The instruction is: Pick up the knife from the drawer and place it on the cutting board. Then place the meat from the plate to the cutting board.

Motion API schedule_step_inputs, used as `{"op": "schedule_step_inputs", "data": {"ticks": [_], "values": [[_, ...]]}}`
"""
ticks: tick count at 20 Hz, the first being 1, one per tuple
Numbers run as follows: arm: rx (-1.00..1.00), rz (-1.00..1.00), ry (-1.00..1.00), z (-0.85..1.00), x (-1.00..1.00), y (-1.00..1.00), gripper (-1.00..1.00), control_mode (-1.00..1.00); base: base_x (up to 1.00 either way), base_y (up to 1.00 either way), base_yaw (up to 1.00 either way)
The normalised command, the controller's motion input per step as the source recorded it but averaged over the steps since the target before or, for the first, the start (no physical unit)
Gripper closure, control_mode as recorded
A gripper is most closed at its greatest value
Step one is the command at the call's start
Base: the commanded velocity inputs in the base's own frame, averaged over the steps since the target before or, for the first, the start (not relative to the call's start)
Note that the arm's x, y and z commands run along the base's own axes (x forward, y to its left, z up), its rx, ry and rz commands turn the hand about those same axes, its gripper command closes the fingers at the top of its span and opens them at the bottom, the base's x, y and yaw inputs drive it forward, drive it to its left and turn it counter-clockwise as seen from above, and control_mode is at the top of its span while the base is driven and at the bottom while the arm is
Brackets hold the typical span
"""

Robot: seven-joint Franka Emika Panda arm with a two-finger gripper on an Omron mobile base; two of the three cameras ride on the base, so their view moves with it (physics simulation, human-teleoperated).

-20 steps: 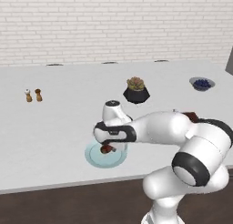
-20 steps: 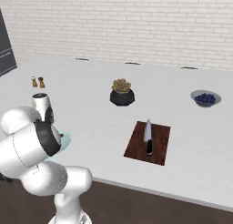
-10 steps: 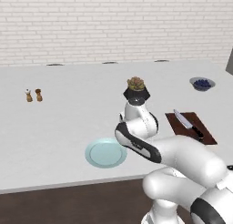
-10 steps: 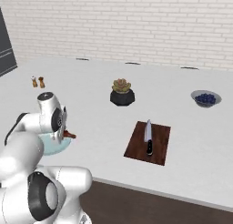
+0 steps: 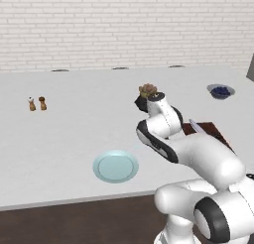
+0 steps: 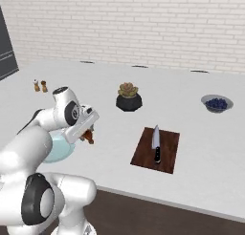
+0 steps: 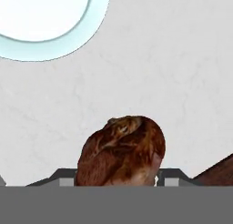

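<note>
matt wood cutting board (image 6: 156,149); glossy plate (image 5: 115,166)

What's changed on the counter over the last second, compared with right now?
The gripper lifted the meat off the plate and has swung it across the counter toward the cutting board; it is shut on the meat, carried above the counter beside the now bare plate. The knife still lies on the board, and the plant pot, berry bowl and shakers have not moved.

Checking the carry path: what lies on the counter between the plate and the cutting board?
In the right base view, the hand holding the meat hangs between the plate and the cutting board; the counter there is bare.
</note>
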Motion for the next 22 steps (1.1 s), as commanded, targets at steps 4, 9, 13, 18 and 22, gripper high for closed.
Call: {"op": "schedule_step_inputs", "data": {"ticks": [4, 9, 13, 18, 22], "values": [[0.04, -0.51, 0.02, 0.11, 0.42, -1.00, 1.00, -1.00, 0.00, 0.00, 0.00], [0.12, -0.18, 0.00, -0.22, 0.12, -1.00, 1.00, -1.00, 0.00, 0.00, 0.00], [0.10, -0.07, 0.00, -0.36, 0.06, -1.00, 1.00, -1.00, 0.00, 0.00, 0.00], [0.03, -0.02, 0.00, -0.40, 0.00, -1.00, 1.00, -1.00, 0.00, 0.00, 0.00], [0.00, -0.01, -0.01, -0.11, 0.00, -0.68, 1.00, -1.00, 0.00, 0.00, 0.00]]}}
